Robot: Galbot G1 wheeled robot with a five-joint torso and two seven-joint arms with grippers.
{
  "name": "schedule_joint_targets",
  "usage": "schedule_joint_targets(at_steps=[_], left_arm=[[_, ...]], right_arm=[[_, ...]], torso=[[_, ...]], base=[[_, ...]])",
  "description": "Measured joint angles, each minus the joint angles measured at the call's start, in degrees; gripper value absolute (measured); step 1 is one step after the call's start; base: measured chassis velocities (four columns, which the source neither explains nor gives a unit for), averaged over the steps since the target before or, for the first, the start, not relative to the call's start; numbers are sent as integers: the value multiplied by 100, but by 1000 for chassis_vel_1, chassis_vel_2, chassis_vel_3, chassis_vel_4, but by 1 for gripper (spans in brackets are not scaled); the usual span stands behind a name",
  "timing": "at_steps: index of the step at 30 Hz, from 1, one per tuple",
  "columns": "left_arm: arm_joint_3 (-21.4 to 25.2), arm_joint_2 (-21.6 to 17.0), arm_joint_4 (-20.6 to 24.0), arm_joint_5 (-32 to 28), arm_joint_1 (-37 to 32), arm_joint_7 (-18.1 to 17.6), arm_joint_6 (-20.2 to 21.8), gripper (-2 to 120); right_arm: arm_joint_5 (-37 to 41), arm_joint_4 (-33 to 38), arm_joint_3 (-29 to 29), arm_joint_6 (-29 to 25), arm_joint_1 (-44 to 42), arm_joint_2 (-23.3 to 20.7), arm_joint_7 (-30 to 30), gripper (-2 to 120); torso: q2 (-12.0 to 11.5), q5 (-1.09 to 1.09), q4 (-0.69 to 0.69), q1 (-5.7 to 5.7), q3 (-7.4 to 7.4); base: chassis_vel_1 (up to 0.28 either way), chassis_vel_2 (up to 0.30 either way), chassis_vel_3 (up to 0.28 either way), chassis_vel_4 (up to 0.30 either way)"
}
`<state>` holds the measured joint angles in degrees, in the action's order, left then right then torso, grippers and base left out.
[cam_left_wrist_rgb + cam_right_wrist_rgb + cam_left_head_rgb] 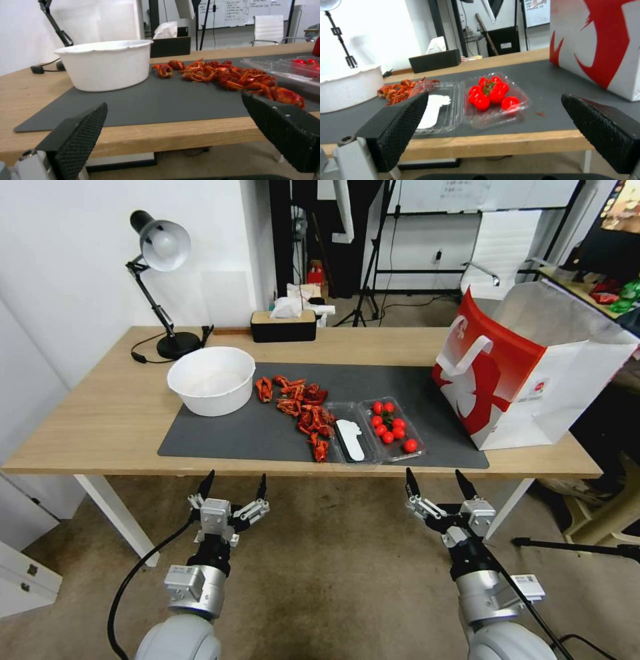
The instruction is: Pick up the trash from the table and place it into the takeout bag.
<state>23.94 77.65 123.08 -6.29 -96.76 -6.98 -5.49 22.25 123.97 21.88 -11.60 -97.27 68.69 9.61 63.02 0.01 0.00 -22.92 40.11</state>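
Trash is being shown spread over the dark grey mat point(267, 437) on the long light-wood surface point(100, 420): a white round paper bowl point(211, 380), a scatter of red crayfish shells point(303, 413), and an opened clear plastic clamshell box point(377, 433) with small red tomatoes point(390, 428) in one half and what may be a white label in the other. Near the surface's right end, the large red-and-white paper takeout bag point(527, 373) is being kept upright, mouth open. Below the near edge, the left gripper point(231, 485) and right gripper point(437, 483) are being held with fingers point(78, 140) spread wide, nothing gripped.
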Motion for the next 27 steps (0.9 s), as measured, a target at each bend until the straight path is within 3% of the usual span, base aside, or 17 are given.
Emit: schedule_joint_targets(at_steps=[27], left_arm=[[122, 182, 16, 41, -54, -7, -79, 100]], right_arm=[[26, -181, -104, -184, -82, 112, -230, 100]], torso=[[0, -1, 1, 0, 0]], base=[[0, 0, 0, 0]])
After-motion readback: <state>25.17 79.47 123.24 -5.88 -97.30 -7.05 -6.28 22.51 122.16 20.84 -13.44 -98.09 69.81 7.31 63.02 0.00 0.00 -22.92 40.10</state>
